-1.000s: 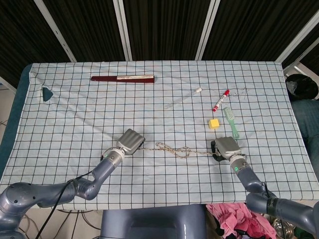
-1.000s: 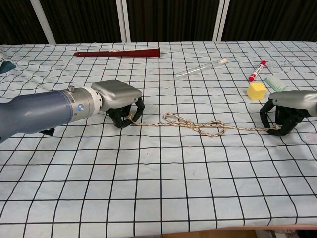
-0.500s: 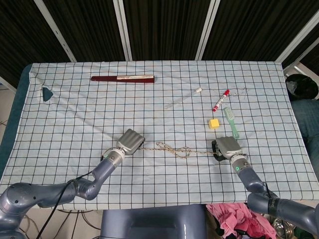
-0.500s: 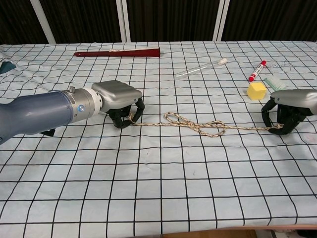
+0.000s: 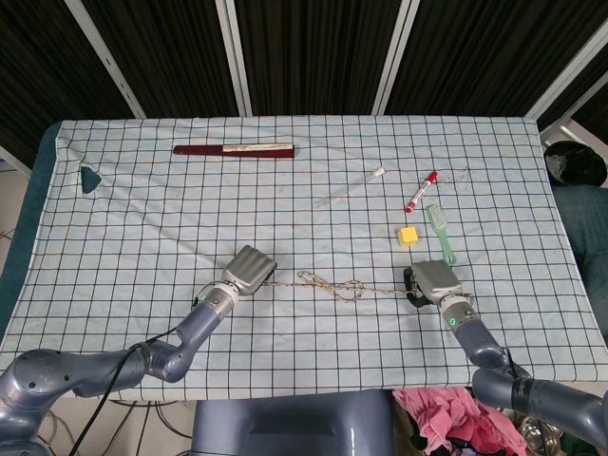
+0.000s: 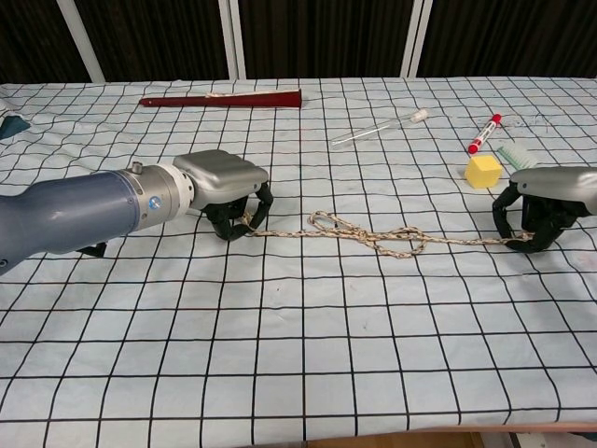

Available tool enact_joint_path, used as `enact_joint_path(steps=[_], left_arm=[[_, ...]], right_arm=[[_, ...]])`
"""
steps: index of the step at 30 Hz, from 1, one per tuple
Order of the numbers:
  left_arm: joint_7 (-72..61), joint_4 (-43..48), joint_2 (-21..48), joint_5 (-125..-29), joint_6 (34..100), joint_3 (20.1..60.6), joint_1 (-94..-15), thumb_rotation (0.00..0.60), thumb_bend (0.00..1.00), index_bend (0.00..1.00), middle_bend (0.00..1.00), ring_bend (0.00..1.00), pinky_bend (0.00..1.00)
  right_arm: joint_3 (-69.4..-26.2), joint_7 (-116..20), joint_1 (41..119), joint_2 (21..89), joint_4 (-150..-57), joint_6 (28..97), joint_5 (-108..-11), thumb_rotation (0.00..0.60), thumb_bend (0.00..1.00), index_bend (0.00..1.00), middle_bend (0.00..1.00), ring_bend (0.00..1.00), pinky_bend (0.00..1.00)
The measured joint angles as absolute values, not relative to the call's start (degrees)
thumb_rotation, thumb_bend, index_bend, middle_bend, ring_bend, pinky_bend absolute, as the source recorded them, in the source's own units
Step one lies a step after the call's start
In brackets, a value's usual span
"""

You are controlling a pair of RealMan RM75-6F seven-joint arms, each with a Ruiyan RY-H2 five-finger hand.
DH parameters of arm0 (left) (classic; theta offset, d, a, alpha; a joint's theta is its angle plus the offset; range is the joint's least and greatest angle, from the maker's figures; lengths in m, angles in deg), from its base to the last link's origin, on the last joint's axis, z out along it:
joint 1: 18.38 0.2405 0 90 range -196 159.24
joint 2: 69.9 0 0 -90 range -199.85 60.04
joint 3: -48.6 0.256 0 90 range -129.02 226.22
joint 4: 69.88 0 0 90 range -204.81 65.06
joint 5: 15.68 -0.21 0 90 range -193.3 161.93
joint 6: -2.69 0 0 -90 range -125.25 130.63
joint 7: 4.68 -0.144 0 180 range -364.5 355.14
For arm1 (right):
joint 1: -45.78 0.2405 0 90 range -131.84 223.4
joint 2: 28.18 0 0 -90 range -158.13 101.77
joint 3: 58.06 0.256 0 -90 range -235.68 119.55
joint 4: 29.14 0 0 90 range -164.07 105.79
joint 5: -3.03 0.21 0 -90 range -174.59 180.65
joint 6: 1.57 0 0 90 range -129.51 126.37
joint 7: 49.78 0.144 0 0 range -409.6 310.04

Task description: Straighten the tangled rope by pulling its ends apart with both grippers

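- Over the last second very little has moved: the left hand (image 6: 224,191) has kept its place near the middle of the desk (image 5: 142,218), fingers curled down and closed on the left end of the rope (image 6: 373,235)
- The right hand (image 6: 546,201) has drifted a touch outward toward the right edge of the chest view; its dark fingers are closed around the rope's right end, pinning it against the checked cloth
- The rope lies on the desk between the two hands, its outer runs nearly straight, but a loose loop and twist remain in the middle; that tangle looks about the same as a second ago, only slightly flatter
- My reading: the pull is under way but slow, and the tangle has not yet given; more separation of the hands seems needed before the line runs straight
- The right hand sits near the yellow cube (image 6: 483,171) and the green comb (image 5: 440,233), so further outward travel could brush them
- The red marker (image 5: 421,192), the clear tube (image 5: 351,187) and the dark red stick (image 5: 234,150) lie well apart from the rope, untouched
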State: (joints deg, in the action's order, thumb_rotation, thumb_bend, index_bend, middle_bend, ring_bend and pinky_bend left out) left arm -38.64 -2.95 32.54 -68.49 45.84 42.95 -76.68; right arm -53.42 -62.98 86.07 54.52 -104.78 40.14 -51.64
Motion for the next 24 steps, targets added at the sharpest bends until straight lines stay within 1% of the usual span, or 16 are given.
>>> enact_joint_path(steps=[12,24], left_arm=[[-38.5,-2.0,31.2,-69.0,46.9,42.3,-76.6,0.600,0.51,0.62,1.00,1.00,0.96],[-38.4,2.7,24.2,-68.9,50.2,40.9,-75.1,0.600,0.51,0.62,1.00,1.00,0.97]], right_arm=[[-52.9,-63.0,86.0,53.2,-105.9,40.6,-51.4,0.600,0.49,0.66,1.00,1.00,1.00],[-52.5,-60.9,84.3,48.3,-109.0,42.6,-52.9,0.600,0.49,0.66,1.00,1.00,1.00]])
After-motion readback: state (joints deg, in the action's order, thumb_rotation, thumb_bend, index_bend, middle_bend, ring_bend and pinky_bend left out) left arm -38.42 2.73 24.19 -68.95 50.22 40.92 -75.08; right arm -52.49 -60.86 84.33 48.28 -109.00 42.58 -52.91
